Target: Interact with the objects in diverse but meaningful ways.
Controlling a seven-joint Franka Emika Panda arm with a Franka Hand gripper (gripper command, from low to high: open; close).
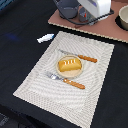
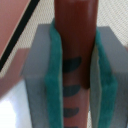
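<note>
**Sausage Clamped Between Padded Fingers**

In the wrist view the gripper (image 2: 76,75) is closed on the smooth, cylindrical brown sausage (image 2: 75,30), its teal foam pads (image 2: 54,70) pressing both sides. In the exterior view the glossy golden-yellow bread loaf (image 1: 69,64) sits on the round beige plate (image 1: 70,73), with the small white-blue piece (image 1: 45,37) at ten o'clock from it.

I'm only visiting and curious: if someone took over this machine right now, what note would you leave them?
Gripper: shut on the brown sausage, held between its green pads.
Bread loaf sits on the round plate, knife and fork on either side, all on the placemat.
Small white-blue piece lies off the mat.
Done: sausage picked up.
Left: set it down somewhere sensible.
</note>
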